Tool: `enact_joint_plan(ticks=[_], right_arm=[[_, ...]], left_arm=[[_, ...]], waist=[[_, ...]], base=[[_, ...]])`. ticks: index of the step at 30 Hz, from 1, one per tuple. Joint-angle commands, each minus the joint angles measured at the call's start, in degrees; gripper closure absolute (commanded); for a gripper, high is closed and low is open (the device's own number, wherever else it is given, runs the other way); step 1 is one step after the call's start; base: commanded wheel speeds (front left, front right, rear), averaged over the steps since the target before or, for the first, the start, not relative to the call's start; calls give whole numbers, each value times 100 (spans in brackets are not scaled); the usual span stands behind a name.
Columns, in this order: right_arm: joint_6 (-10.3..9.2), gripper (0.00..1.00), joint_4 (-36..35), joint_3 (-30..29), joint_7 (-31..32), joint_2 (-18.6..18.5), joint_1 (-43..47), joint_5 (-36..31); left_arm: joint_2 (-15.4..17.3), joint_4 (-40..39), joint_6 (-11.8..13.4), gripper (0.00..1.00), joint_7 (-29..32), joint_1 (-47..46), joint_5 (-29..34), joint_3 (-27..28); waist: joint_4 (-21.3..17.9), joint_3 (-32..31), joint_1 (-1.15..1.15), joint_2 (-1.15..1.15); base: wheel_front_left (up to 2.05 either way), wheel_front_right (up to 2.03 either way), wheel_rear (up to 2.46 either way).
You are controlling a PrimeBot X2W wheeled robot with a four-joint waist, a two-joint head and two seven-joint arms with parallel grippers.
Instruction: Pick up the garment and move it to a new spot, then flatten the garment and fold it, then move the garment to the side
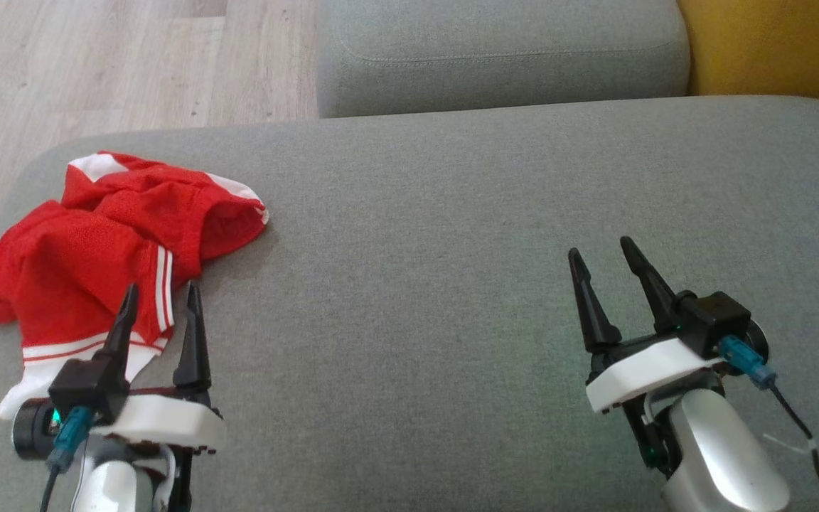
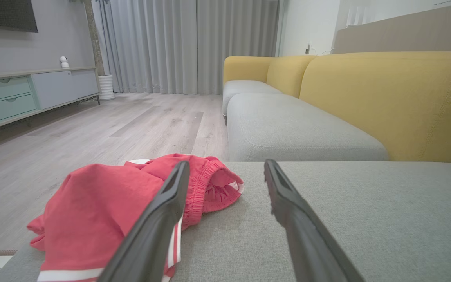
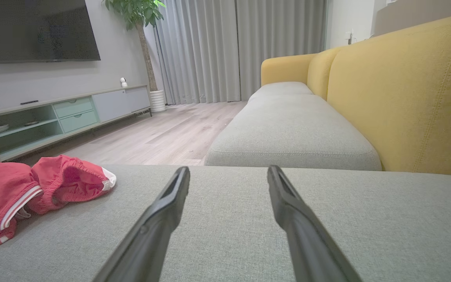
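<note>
Grey sofa seat [image 1: 452, 213]: red garment [image 1: 89, 256] lies crumpled at its left edge. My left gripper [image 1: 161, 289], fingers spread and empty, hovers over its near hem; my right gripper [image 1: 598, 245], likewise spread, well apart.

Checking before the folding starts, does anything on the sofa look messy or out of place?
Yes: the red shorts lie crumpled in a heap at the left end of the grey seat cushion, bunched over themselves, their left edge at the cushion's rim. Nothing looks spilled or damaged.
</note>
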Motion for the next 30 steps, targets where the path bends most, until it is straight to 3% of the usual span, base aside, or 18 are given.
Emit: enact_joint_plan(ticks=[1, 30], right_arm=[[-4, 0, -147, 102, -69, 77, -298, -21], [-4, 0, -111, 128, -69, 97, -281, -83]], left_arm=[[108, -209, 26, 0, -71, -357, 10, 181], [105, -78, 4, 0, -71, -331, -18, 155]], waist=[[-3, -2, 0, 0], [6, -48, 0, 0]], base=[[0, 0, 0], [0, 0, 0]])
